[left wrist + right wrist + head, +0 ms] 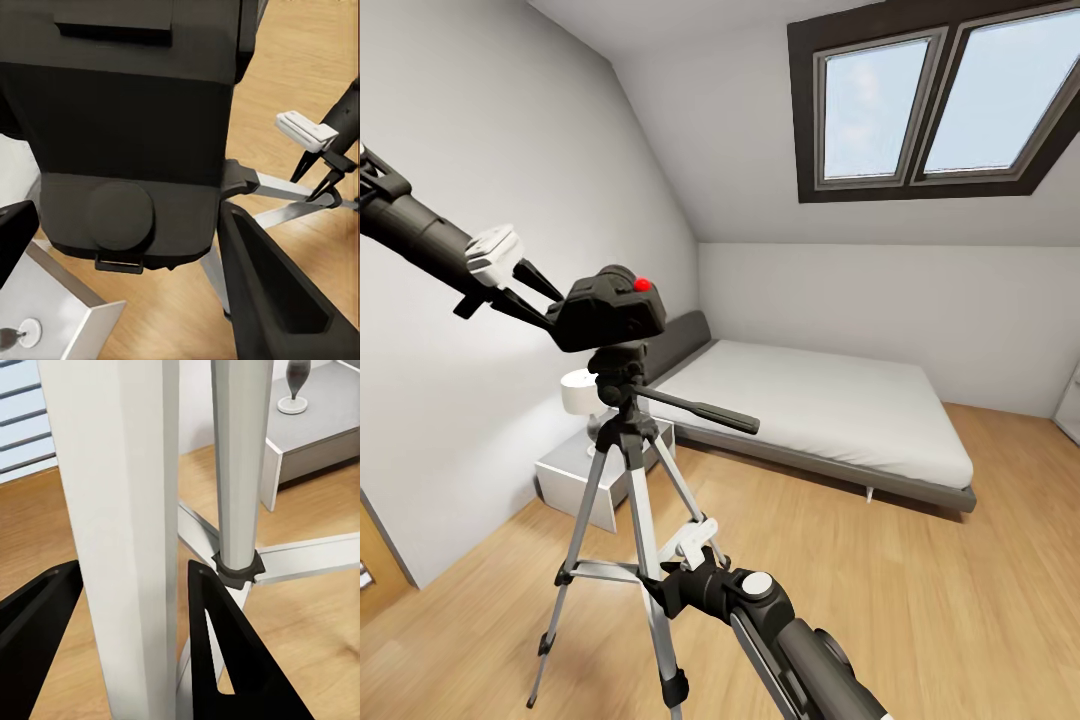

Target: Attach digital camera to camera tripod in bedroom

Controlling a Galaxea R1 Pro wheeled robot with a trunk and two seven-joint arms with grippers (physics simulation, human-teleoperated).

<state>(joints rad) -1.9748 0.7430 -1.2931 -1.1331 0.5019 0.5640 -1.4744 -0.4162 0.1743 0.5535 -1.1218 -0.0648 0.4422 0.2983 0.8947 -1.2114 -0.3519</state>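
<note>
My left gripper (550, 305) clamps small black digital camera with red button (610, 305), sitting on head of silver-legged black-jointed camera tripod (622, 470) | right gripper (672, 570) grips a tripod leg | light wood floor (880, 600), near grey bed (820, 410).

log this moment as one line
left hand: shut on digital camera | camera over tripod head | right hand: shut on camera tripod leg
</note>
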